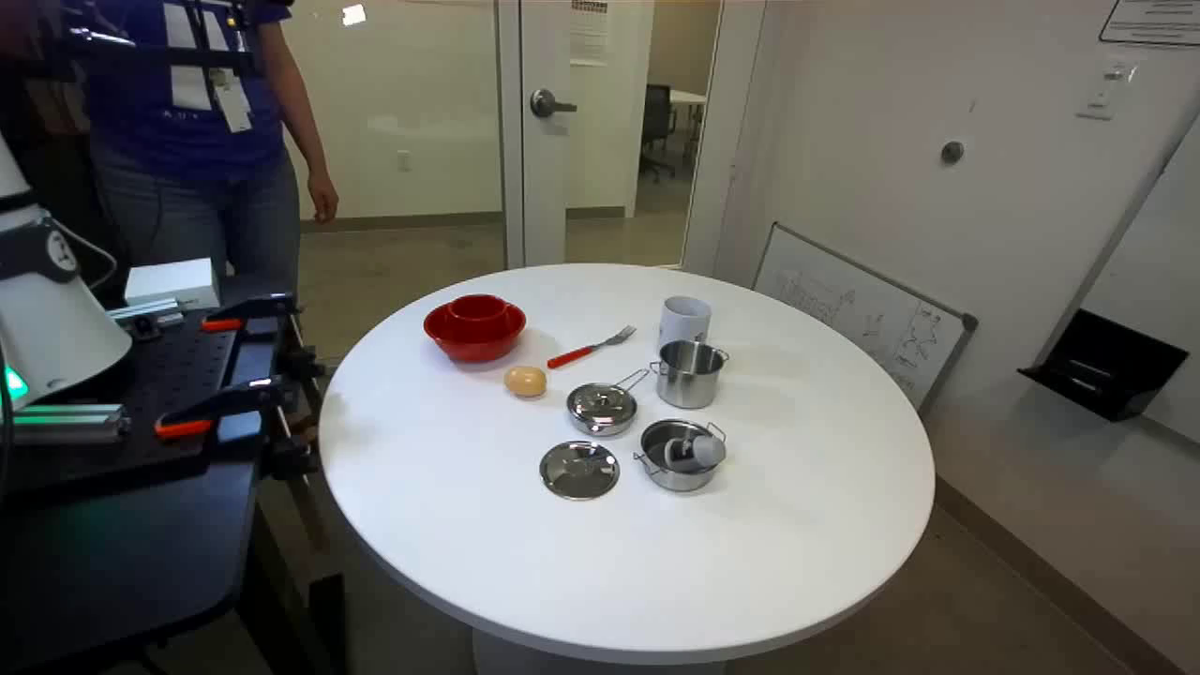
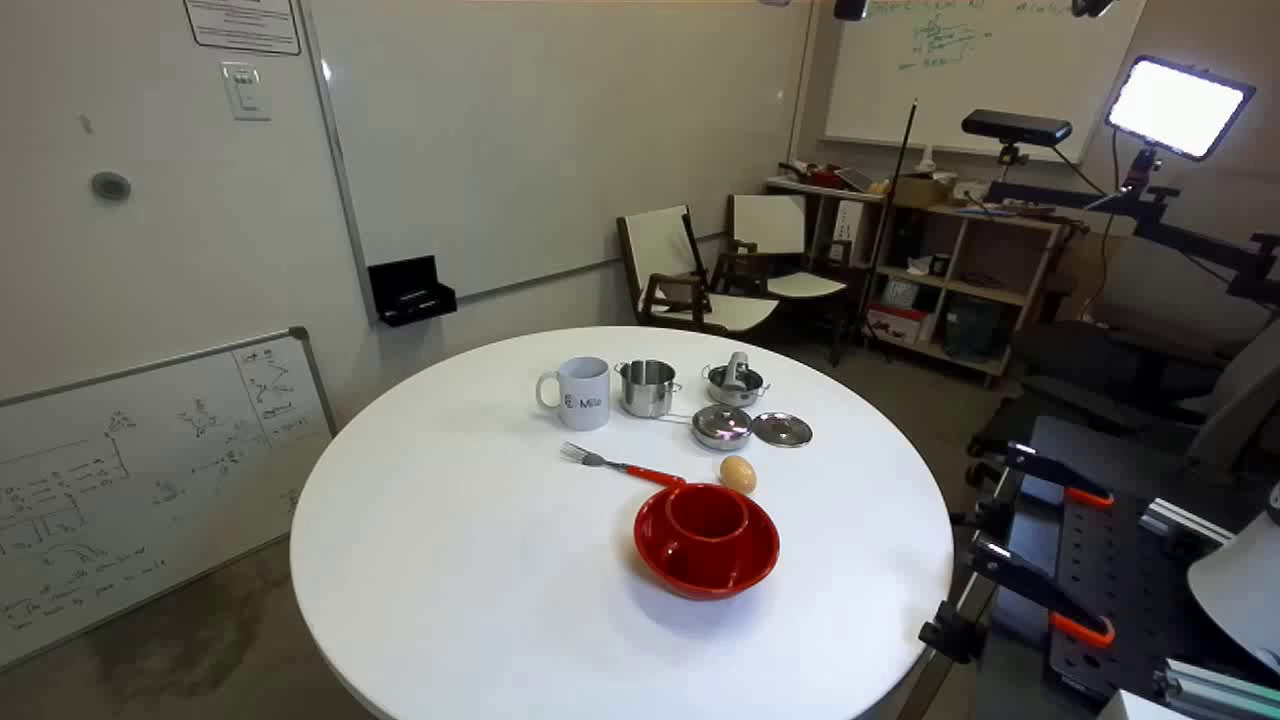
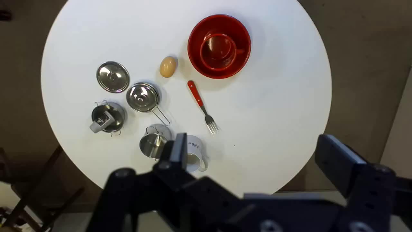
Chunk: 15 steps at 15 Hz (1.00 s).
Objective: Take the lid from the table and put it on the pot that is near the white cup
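Lid (image 1: 579, 470): flat on the table (image 3: 264, 106), just beside the lidded pan (image 3: 142, 97); not yet picked up.
Gripper (image 3: 256, 145): fingers wide apart, nothing held.
Pickup: likely the step in hand; best a straight descent, jaws astride the knob (image 3: 112, 76), clear of the pan; slick metal, so a firm pinch and level lift.
Pot (image 1: 689, 384): uncovered, near the white cup.
White cup (image 2: 584, 395): partly behind a finger in the wrist view; whole, handle showing, in an exterior view.
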{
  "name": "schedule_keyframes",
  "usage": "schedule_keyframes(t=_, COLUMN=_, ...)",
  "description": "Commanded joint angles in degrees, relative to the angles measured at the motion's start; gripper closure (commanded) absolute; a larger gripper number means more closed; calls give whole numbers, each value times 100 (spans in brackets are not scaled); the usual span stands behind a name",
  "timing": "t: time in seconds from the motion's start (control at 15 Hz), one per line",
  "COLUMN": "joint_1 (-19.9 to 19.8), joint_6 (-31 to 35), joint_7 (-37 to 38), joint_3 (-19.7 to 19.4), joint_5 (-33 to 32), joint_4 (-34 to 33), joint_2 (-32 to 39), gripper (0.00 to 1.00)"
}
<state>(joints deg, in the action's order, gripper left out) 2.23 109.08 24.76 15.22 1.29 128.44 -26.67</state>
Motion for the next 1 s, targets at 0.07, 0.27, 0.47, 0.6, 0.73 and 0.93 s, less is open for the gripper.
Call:
schedule_keyframes(t=0.07, joint_1=104, joint_6=85, joint_7=-105, joint_3=-140, joint_5=16, joint_4=135, joint_2=2, gripper=0)
schedule_keyframes(t=0.27, joint_1=178, joint_6=218, joint_7=-522, joint_3=-373, joint_5=200, joint_4=513, joint_2=32, gripper=0)
schedule_keyframes(t=0.47, joint_1=-54, joint_6=109, joint_7=-185, joint_3=-482, joint_5=20, joint_4=869, joint_2=180, gripper=0)
schedule_keyframes(t=0.6, joint_1=-168, joint_6=179, joint_7=-51, joint_3=-573, joint_5=-16, joint_4=1081, joint_2=253, gripper=0)
schedule_keyframes(t=0.73, joint_1=-214, joint_6=215, joint_7=-33, joint_3=-656, joint_5=78, joint_4=1171, joint_2=305, gripper=0)
schedule_keyframes(t=0.93, joint_1=-182, joint_6=136, joint_7=-174, joint_3=-667, joint_5=4, joint_4=1132, joint_2=323, gripper=0)
